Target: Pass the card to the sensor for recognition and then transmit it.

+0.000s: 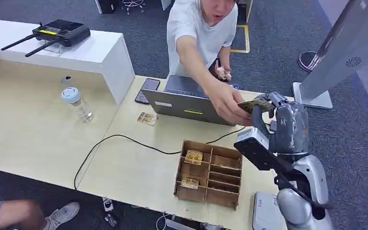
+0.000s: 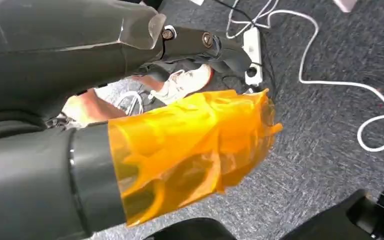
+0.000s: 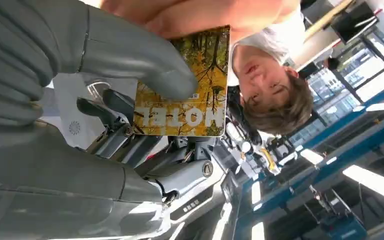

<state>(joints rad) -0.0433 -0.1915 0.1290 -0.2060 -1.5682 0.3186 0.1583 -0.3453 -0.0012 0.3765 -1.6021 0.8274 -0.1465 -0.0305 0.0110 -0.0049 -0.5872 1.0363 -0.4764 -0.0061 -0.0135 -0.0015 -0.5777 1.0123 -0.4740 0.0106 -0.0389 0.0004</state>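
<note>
My right hand [image 1: 281,120] is raised over the table's right end and pinches a yellow card [image 1: 255,105]. In the right wrist view its thumb [image 3: 145,60] presses on the card [image 3: 195,100], which bears an autumn forest picture and the word HOTEL. A person in a white T-shirt [image 1: 201,28] leans across the laptop, and their hand [image 1: 227,102] grips the card's other end. Their fingers [image 3: 200,15] lie on that far edge. A flat white reader [image 1: 267,212] lies by the table's front edge, below my right arm. My left hand [image 2: 195,145], wrapped in orange film, hangs above the floor.
A wooden compartment box [image 1: 206,191] holding cards stands in front of a grey laptop [image 1: 187,104]. A loose card [image 1: 147,118], a phone [image 1: 147,90] and a bottle [image 1: 79,103] lie further left. A black cable [image 1: 124,139] crosses the table. A white kiosk [image 1: 338,52] stands at the right.
</note>
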